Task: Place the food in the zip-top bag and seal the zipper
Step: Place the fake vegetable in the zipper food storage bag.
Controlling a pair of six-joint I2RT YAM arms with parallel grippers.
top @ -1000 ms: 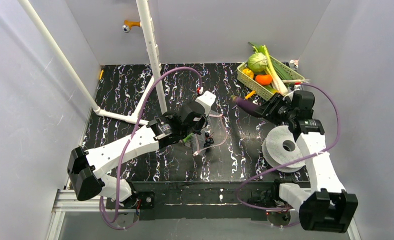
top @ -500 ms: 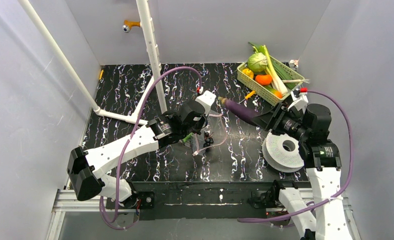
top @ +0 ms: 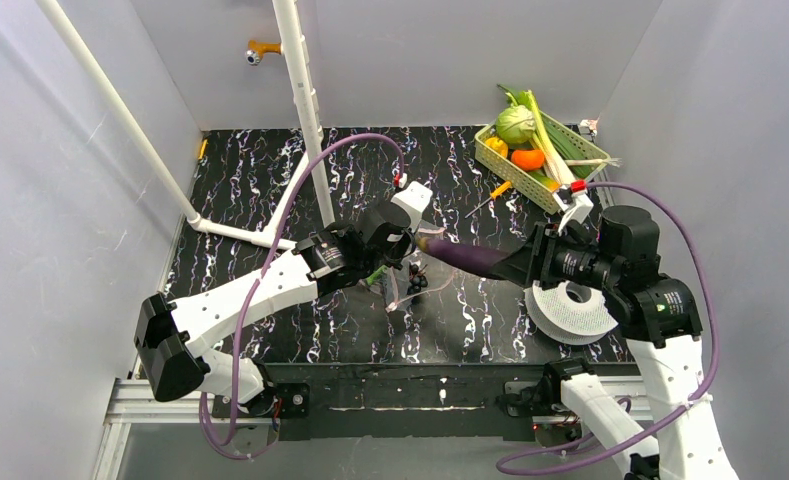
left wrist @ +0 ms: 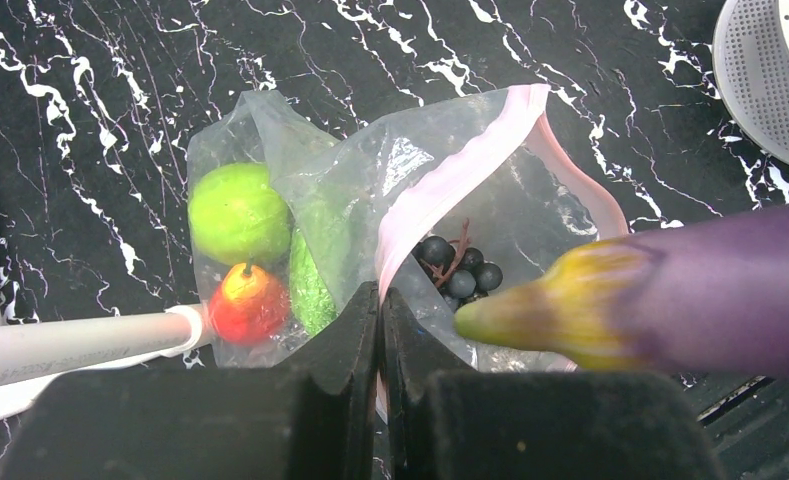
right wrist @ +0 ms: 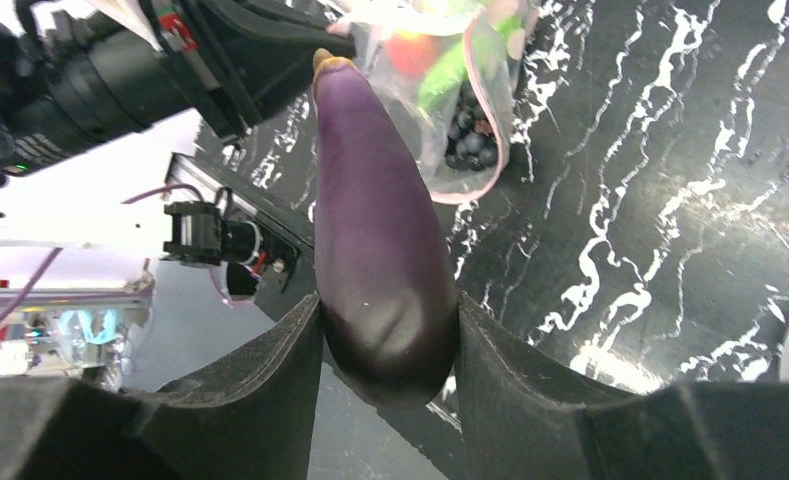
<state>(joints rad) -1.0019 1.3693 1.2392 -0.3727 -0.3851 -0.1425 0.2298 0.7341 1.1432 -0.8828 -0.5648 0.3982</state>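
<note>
The zip-top bag (left wrist: 410,190) hangs at the table's middle, mouth toward the right. My left gripper (left wrist: 381,300) is shut on its pink zipper (left wrist: 450,185), holding that edge up. Inside lie a round green fruit (left wrist: 238,213), a red-yellow piece (left wrist: 247,303), a green piece (left wrist: 310,285) and a dark grape bunch (left wrist: 457,270). My right gripper (right wrist: 385,330) is shut on the thick end of a long purple eggplant (right wrist: 370,200). The eggplant's yellowish tip (left wrist: 530,310) hovers right at the bag's mouth, just above the grapes.
A green basket (top: 500,170) at the back right holds a cabbage, a leek and an orange fruit (top: 527,158). A white perforated disc (top: 570,310) lies under my right arm. A white pipe frame (top: 305,110) stands behind the left gripper. A small orange tool (top: 495,192) lies near the basket.
My right arm has swung left, carrying the eggplant from beside the basket to the bag's mouth. The left gripper and bag have stayed put.
</note>
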